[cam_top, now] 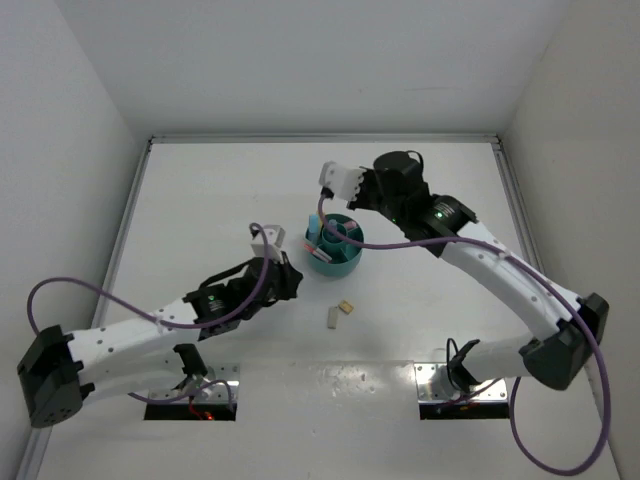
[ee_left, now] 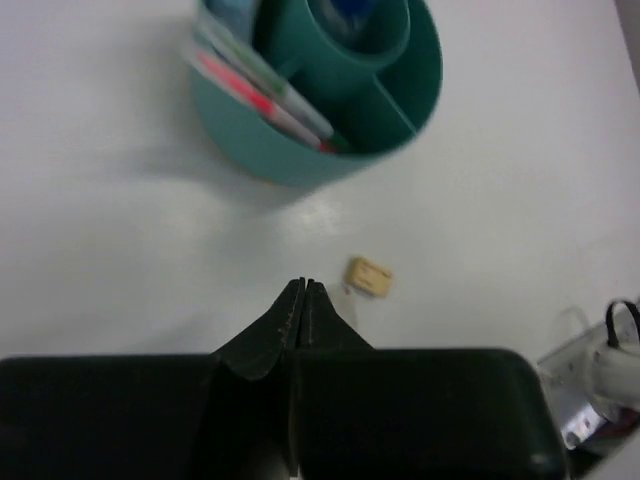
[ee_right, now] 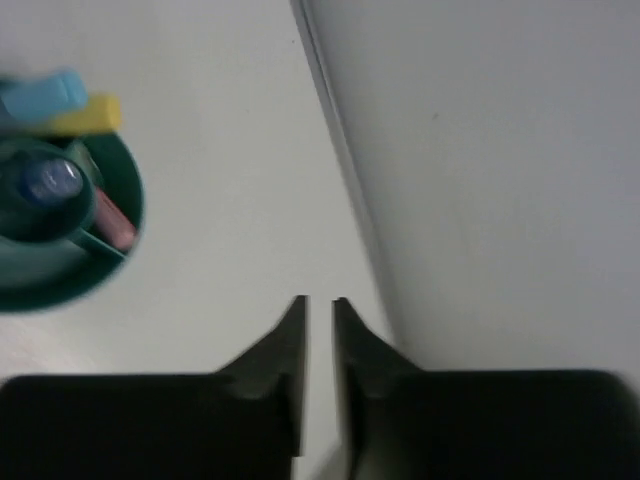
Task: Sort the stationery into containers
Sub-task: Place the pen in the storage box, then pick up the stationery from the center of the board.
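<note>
The round teal organiser [cam_top: 335, 258] stands mid-table and holds several pens and markers. In the right wrist view its rim [ee_right: 60, 288] carries a light-blue marker [ee_right: 40, 95], a yellow marker [ee_right: 88, 114] and a pink one [ee_right: 112, 222], with a blue pen [ee_right: 45, 180] in the central cup. Thin pink and grey pens [ee_left: 265, 95] lean in an outer compartment. Two small erasers, one tan and one pale grey, lie on the table in front of it. My left gripper [cam_top: 290, 278] is shut and empty, with an eraser [ee_left: 369, 277] just right of its tips. My right gripper [cam_top: 335, 185] hovers behind the organiser, a narrow gap between its jaws and nothing in it.
White walls enclose the table on three sides. The seam between table and wall [ee_right: 340, 160] runs close to the right gripper's fingertips. Purple cables loop off both arms [cam_top: 60, 290].
</note>
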Robot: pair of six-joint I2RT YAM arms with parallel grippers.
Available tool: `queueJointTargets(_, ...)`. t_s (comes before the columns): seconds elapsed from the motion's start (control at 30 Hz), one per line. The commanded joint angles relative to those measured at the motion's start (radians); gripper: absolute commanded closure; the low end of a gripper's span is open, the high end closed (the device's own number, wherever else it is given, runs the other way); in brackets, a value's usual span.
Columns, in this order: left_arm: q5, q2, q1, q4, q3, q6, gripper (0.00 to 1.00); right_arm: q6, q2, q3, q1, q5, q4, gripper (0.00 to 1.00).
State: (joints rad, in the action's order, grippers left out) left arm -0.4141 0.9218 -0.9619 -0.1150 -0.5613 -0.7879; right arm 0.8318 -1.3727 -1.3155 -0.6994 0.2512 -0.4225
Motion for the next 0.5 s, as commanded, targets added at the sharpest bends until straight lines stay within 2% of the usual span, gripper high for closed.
queueJointTargets(0.0,0.144,0.162,-0.07,0.081,-0.014,-0.175,0.93,-0.502,0.098,0.094,0.023,-0.021,0.077,0.73)
queueJointTargets(0.03,0.132,0.199,-0.118,0.071,-0.014,-0.227,0.87,-0.573,0.112,0.111,0.023,-0.021,0.077,0.62)
queueJointTargets(0.1,0.088,0.265,-0.178,0.071,-0.055,-0.335,0.72,-0.617,0.124,0.152,0.032,0.006,0.086,0.56)
queueJointTargets(0.13,0.06,0.332,-0.243,0.049,-0.078,-0.361,0.53,-0.626,0.124,0.166,0.032,0.019,0.087,0.56)
queueJointTargets(0.2,-0.006,0.4,-0.294,-0.038,-0.139,-0.411,0.34,-0.639,0.124,0.219,0.046,0.039,0.129,0.6)
queueJointTargets(0.3,-0.075,0.512,-0.321,-0.091,-0.25,-0.402,0.34,-0.639,0.133,0.281,0.069,0.039,0.174,0.64)
queueJointTargets(0.4,-0.123,0.563,-0.321,-0.091,-0.273,-0.392,0.34,-0.652,0.156,0.315,0.09,0.014,0.2,0.64)
queueJointTargets(0.47,-0.132,0.586,-0.308,-0.1,-0.284,-0.382,0.4,-0.665,0.169,0.34,0.1,-0.012,0.212,0.64)
